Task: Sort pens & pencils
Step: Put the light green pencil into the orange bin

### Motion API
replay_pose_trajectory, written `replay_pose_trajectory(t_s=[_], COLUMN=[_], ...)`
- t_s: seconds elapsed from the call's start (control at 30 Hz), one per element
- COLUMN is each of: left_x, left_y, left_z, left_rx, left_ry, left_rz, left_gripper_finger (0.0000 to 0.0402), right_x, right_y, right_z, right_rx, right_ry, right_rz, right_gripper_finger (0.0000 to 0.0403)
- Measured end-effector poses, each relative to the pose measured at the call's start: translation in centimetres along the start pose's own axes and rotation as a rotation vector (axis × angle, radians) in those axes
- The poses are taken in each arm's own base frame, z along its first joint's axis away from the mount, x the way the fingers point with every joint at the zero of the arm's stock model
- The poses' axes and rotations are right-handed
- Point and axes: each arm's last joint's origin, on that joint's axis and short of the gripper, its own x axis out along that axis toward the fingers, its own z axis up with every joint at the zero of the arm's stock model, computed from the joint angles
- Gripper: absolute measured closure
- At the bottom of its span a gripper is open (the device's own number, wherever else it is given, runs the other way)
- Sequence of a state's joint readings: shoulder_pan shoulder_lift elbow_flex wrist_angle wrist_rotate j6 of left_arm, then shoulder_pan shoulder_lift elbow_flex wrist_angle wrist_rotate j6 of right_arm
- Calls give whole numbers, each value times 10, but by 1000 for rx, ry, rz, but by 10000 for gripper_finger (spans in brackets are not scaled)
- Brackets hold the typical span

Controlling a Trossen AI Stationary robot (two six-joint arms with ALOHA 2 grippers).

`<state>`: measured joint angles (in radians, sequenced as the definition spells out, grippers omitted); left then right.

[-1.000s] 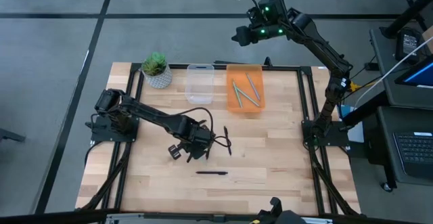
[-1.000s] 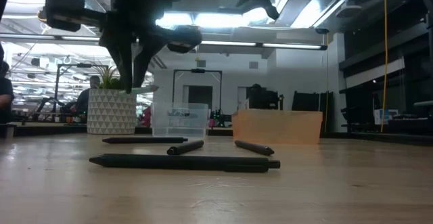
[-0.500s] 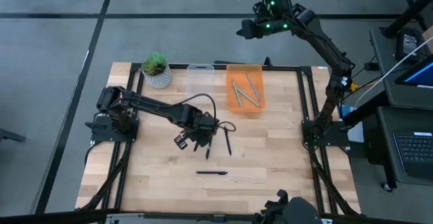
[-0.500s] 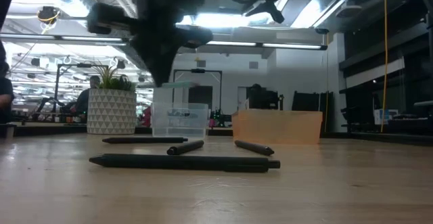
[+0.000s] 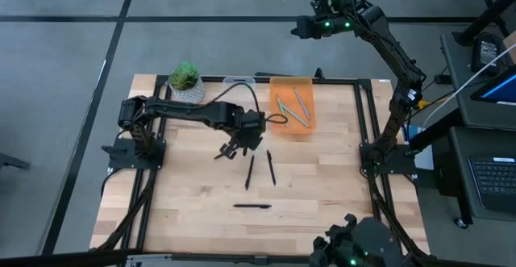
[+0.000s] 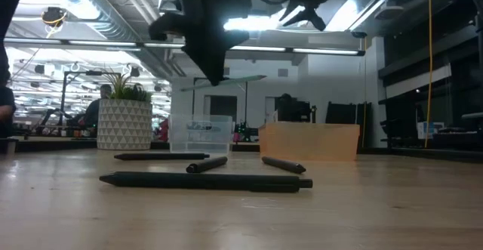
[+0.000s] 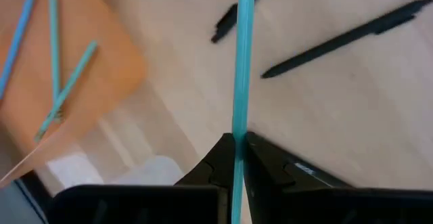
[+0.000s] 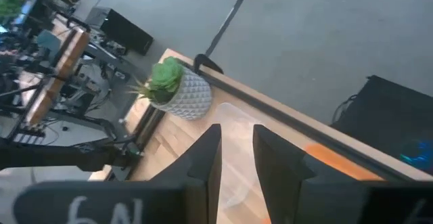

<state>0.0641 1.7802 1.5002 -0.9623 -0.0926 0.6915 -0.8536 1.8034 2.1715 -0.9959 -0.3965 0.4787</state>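
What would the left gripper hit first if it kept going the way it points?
Probably the bare wooden table. The left gripper, shut on a teal pencil, aims between two black pens, though depth is unclear.

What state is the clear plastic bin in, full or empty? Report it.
Cannot tell fully. The clear plastic bin shows no sticks through its wall in the low view, but the left arm covers most of it from above.

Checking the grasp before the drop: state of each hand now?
Left hand: closed on a teal pencil, lifted above the table.
Right hand: open, empty, raised beyond the table's far edge.
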Motion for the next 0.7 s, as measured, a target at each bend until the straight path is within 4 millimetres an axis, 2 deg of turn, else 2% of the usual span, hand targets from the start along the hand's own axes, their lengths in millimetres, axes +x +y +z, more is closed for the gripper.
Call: replay_pose_trajectory(t_s=[0.27,0.7], left_x=[1,-5], left_y=[24,68], left_z=[-8,-10], left_rx=[-47,-175], left_ry=[-57,-267], left_rz=[81,319], left_gripper_finger=[385,385], right_x=[-8,-12], right_y=[-18,-26], right_z=[6,9], right_rx=[3,-57], right_ry=[-4,-12], right_rz=[-50,-71], right_gripper_finger=[315,315])
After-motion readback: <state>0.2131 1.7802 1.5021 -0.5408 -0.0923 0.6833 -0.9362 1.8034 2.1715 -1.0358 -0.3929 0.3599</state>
